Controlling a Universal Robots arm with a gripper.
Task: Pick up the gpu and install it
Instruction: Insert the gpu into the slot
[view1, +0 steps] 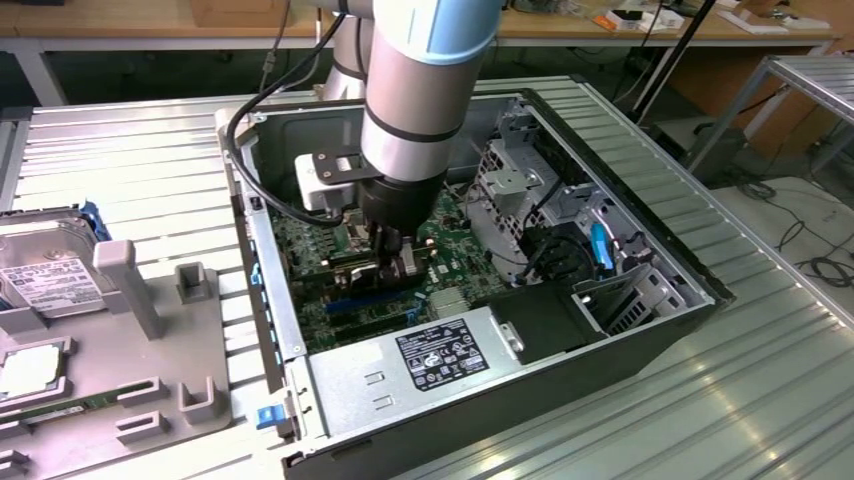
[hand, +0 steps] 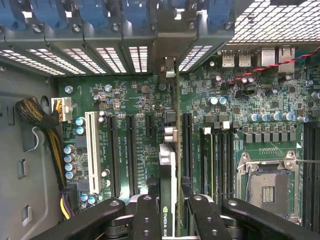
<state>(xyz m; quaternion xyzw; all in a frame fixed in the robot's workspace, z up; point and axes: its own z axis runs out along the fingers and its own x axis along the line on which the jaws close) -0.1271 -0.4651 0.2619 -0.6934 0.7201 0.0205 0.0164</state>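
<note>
Arm is down inside the open PC case (view1: 627, 215), centre of the exterior frame, with the hand (view1: 396, 262) low over the motherboard (view1: 461, 268). Wrist view: hand (hand: 175, 212) is clamped on the gpu (hand: 172, 165), fingers (hand: 146, 217) on either side of the card at bottom centre, no gap showing. The gpu is edge-on and upright, a thin green line running up the middle of the frame, with an NVIDIA-marked black face between the fingers and its silver bracket (hand: 167, 66) up at the case's rear slot openings, upper centre. The card sits over the row of black expansion slots (hand: 131, 152) on the board, between the slot pair at centre left and the one just right of centre; can't tell if its edge is actually seated in a slot or only above it. White PCI slot (hand: 91, 150) is further left, cable bundle (hand: 42, 130) at far left, empty CPU socket (hand: 267, 182) at lower right, well apart from the card. In the exterior view the silver power supply (view1: 420, 365) with its label is at the case's lower centre, drive cage (view1: 514, 185) upper right of the arm. Left of the frame, on the metal table (view1: 127, 150), a grey fixture tray (view1: 147, 300) holds a labelled hard drive (view1: 40, 275) and a memory stick (view1: 60, 410) at the lower left edge.
</note>
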